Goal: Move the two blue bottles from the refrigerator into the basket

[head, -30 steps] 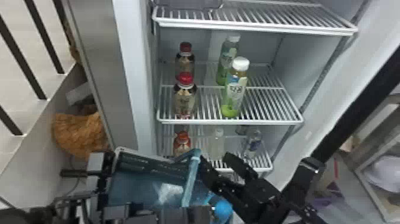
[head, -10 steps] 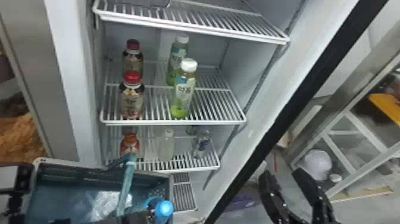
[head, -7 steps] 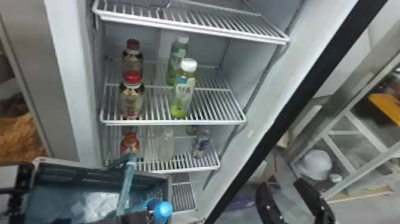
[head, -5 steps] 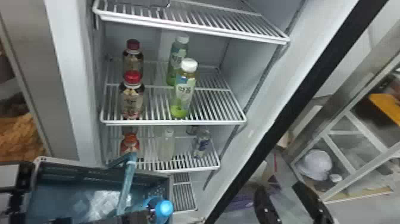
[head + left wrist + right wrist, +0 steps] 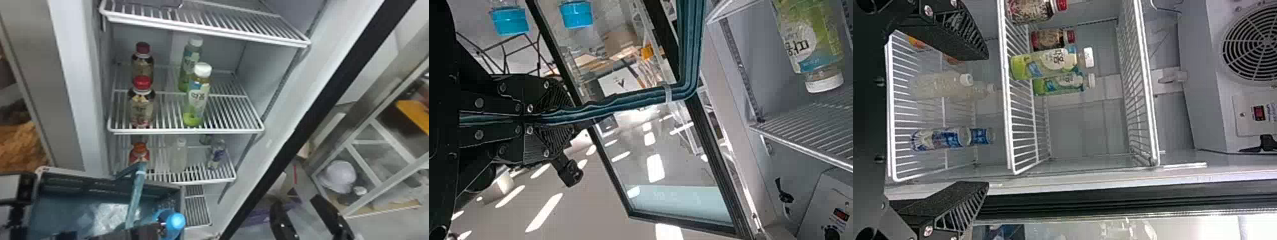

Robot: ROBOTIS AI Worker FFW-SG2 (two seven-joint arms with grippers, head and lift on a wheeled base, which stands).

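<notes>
Blue bottles (image 5: 175, 221) occupy the lower-left basket (image 5: 108, 189), clamped by the left end effector (image 5: 571, 117); the right end effector (image 5: 297, 201), wide, has withdrawn lower right, suggesting completion.

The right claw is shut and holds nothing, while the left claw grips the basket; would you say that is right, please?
Not quite: the right claw is open, as the right wrist view shows, with its two fingers standing well apart. It does hold nothing, and the left claw does grip the basket.
</notes>
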